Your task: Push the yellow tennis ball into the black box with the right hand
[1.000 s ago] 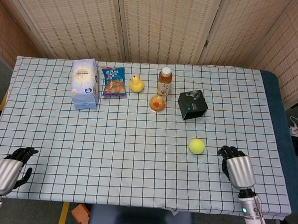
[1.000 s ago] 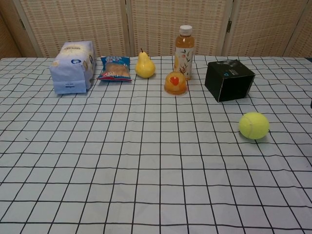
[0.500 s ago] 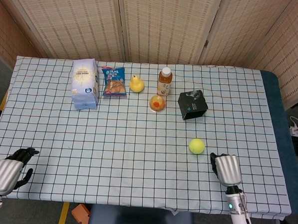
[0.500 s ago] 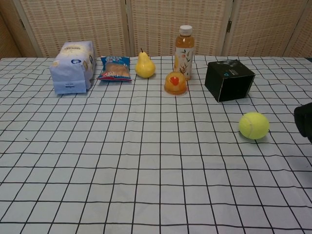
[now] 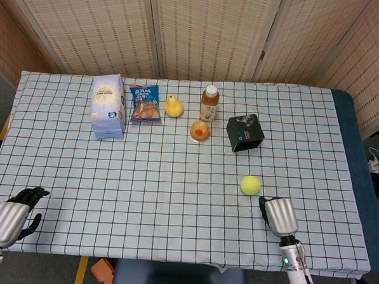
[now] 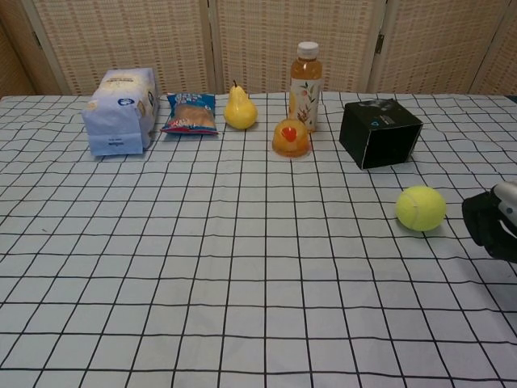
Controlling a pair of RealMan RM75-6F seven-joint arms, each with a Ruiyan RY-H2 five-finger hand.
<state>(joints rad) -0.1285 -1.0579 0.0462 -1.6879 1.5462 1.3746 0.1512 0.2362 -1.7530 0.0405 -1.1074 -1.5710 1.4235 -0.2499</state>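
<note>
The yellow tennis ball lies on the checked cloth, in front of the black box and slightly to its right. My right hand hovers just right of the ball and nearer to me, a small gap away. Its dark fingers are loosely bent toward the ball and hold nothing. My left hand hovers over the table's near left corner, fingers apart and empty; only the head view shows it.
Along the back stand a pale blue bag, a blue snack packet, a yellow pear, a tea bottle and an orange jelly cup just left of the box. The table's right edge is near my right hand.
My right hand has slid left and slightly nearer to me, closing on the ball, and now shows in the chest view. Ball, box and left hand have not moved.
</note>
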